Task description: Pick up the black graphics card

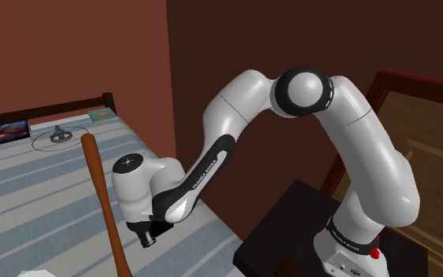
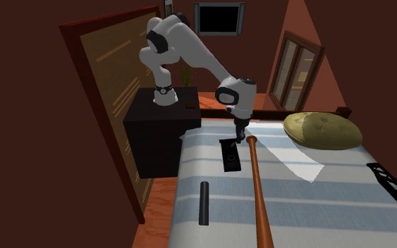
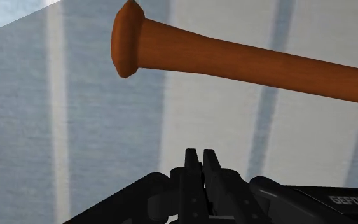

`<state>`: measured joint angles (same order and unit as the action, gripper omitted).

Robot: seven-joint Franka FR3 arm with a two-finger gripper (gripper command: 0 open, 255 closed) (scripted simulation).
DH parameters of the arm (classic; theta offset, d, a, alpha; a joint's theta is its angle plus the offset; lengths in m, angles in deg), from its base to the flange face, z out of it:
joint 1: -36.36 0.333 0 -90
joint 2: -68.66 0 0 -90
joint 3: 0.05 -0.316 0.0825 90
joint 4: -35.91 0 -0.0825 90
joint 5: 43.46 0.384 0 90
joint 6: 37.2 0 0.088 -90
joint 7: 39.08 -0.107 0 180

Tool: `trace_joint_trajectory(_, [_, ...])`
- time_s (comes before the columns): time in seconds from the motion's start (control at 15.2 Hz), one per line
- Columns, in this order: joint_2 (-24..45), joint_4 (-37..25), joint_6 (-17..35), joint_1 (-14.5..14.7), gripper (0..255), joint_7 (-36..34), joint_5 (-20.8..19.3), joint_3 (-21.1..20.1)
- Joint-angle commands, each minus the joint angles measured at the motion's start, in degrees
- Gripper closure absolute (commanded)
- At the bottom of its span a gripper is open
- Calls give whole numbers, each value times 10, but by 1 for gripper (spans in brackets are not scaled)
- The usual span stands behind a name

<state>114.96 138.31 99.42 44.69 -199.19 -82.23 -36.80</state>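
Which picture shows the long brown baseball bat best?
The second exterior view: the baseball bat lies along the striped bed, from knob to thick barrel, running off the lower edge. The shoulder view shows its rounded barrel end and length beside the arm. The wrist view shows the knob end close up, beyond the end effector.

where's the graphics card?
The graphics card lies on the bed in the second exterior view, below the tool, left of the bat at its knob end.

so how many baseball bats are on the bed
1: a brown bat on the striped bed, its knob end near the graphics card; more could be hidden behind the arm.
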Motion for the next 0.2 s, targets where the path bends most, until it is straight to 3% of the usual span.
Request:
trace_joint_trajectory(0.0, [-11, 3, -8, -6, 255, 5, 7, -7])
trace_joint_trajectory(0.13, [-12, 3, -8, -7, 255, 5, 7, -8])
